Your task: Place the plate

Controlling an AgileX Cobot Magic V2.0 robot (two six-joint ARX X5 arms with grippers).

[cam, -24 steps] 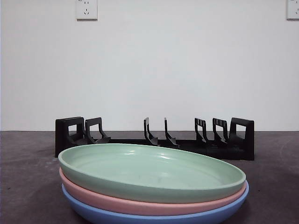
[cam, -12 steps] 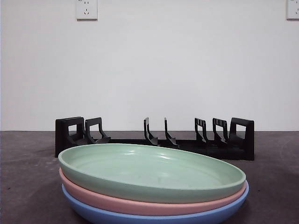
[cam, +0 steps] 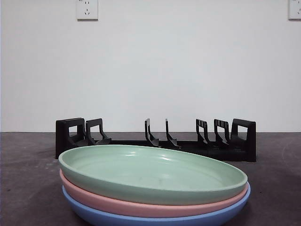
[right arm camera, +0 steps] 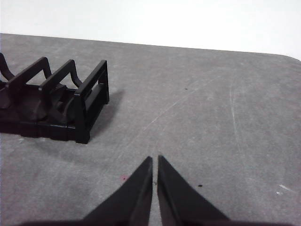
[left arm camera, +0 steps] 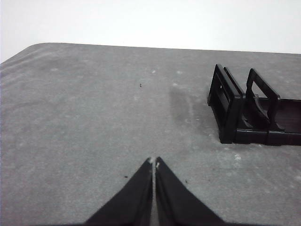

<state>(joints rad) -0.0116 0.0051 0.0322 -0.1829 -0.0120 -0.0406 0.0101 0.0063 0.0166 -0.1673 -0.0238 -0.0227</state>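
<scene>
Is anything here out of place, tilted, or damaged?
The green and pink plates are tilted. The green plate, pink plate and blue plate sit unevenly stacked before the rack, which holds no plate. Both grippers are shut, away from the plates.

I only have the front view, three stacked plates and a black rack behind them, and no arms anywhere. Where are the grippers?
Observer: The left gripper hangs over bare table beside one end of the rack, jaws shut, holding nothing.
Operator: And the right one?
Observer: The right gripper hangs off the rack's other end, also shut and holding nothing.
Operator: Does either wrist camera see the plates?
Observer: No. Only the front view shows them, with the green plate on top.
</scene>
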